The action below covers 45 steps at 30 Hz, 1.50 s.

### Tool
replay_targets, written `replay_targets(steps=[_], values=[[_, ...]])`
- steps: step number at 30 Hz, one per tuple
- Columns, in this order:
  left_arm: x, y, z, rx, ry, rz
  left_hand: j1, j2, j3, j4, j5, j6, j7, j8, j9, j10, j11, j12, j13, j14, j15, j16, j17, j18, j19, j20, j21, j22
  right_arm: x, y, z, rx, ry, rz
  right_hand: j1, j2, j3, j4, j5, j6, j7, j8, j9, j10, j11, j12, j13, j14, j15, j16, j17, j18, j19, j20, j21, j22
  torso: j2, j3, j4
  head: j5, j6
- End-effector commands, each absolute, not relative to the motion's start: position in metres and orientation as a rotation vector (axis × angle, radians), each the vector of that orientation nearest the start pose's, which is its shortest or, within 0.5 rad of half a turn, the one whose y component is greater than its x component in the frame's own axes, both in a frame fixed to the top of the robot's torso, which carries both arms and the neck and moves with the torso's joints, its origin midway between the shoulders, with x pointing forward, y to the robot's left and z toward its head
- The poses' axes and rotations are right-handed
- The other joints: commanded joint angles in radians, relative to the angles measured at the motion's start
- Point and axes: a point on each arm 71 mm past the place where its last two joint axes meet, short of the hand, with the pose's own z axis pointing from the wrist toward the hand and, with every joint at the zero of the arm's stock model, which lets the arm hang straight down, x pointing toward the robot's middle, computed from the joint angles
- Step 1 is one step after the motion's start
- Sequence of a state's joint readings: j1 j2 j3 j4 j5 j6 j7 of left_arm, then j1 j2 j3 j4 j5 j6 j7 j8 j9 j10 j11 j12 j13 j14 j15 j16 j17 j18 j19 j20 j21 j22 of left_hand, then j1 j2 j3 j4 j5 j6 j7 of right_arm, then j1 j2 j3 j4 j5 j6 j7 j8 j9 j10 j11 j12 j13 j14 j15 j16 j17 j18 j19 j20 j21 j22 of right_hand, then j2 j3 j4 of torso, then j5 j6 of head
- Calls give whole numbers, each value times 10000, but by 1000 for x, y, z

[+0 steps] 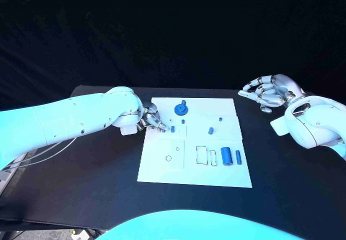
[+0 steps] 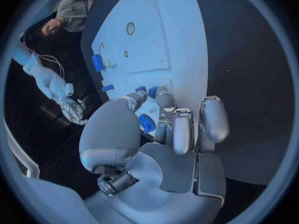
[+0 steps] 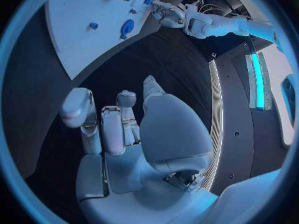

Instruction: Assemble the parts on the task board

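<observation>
White and flat, the task board lies in the middle of the black table, with its blue parts spread over it. A round blue knob-like part sits near the board's far edge, left of the middle. A small blue peg stands just in front of it, and two more small pieces, one nearer the far right corner and one a little closer in, lie toward the board's right side. Near the right edge, toward the near side, a large blue cylinder lies beside a thin blue bar, with outlined slots just to their left.

At the board's far left edge the left hand reaches down, its fingertips slightly apart above a small blue part; the left wrist view shows blue pieces beyond the fingers, not pinched between them.

Off the board's far right corner, the right hand hovers over bare table, fingers loosely curled, apart, holding nothing.
</observation>
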<state>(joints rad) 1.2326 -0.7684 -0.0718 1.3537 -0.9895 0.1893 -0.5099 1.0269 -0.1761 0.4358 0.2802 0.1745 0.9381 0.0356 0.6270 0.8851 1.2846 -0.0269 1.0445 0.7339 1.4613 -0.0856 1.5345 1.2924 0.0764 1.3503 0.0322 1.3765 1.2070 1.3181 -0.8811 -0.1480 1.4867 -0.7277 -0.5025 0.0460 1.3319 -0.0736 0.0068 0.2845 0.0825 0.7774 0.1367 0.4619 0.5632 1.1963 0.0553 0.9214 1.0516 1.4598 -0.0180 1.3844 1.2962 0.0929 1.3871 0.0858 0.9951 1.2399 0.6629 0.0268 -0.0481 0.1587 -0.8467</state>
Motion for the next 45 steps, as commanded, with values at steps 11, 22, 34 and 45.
replay_targets(steps=[11,22,34,45], values=[[502,228,-238,-2871,24015,-3751,451,236,-475,27,239,147,28,-258,-188,-42,-27,-40,-72,867,54,-114,2026,60,-72,5,-91,-83,504,-245,-164,5197,15814,8957,-120,217,-455,38,-89,-10,-39,-185,142,-201,-41,-73,-64,406,-49,-145,216,173,-127,-40,-105,-17,2,10,-12,4,-12],[502,226,-241,-2908,24055,-3777,659,302,-460,5,249,156,25,-307,-214,-57,-31,-49,-101,862,53,-125,2009,66,-85,6,-111,-108,504,-245,-165,5200,15835,8953,-120,217,-455,38,-89,-10,-39,-185,142,-201,-41,-73,-64,406,-49,-145,216,173,-127,-40,-105,-17,-3,9,-12,-10,-35],[501,225,-242,-3084,24128,-4003,1568,516,-208,-133,234,72,61,-608,-395,-158,-4,-110,-246,847,75,-156,1965,81,-137,22,-182,-179,504,-245,-165,5193,15881,8962,-120,237,-466,36,-86,0,-42,-186,146,-177,-45,-59,-70,412,-52,-148,223,167,-106,-43,-88,-8,4,6,-9,-10,-48],[500,223,-242,-3546,24165,-4426,2680,594,1671,-1114,241,-116,228,-1089,-661,-274,121,-188,-453,826,184,-191,1911,100,-203,122,-257,-240,504,-245,-166,5194,15924,8960,-119,250,-467,36,-85,4,-44,-186,148,-159,-47,-40,-62,420,-54,-133,245,162,-91,-44,-64,6,1,11,-11,-8,-56]])
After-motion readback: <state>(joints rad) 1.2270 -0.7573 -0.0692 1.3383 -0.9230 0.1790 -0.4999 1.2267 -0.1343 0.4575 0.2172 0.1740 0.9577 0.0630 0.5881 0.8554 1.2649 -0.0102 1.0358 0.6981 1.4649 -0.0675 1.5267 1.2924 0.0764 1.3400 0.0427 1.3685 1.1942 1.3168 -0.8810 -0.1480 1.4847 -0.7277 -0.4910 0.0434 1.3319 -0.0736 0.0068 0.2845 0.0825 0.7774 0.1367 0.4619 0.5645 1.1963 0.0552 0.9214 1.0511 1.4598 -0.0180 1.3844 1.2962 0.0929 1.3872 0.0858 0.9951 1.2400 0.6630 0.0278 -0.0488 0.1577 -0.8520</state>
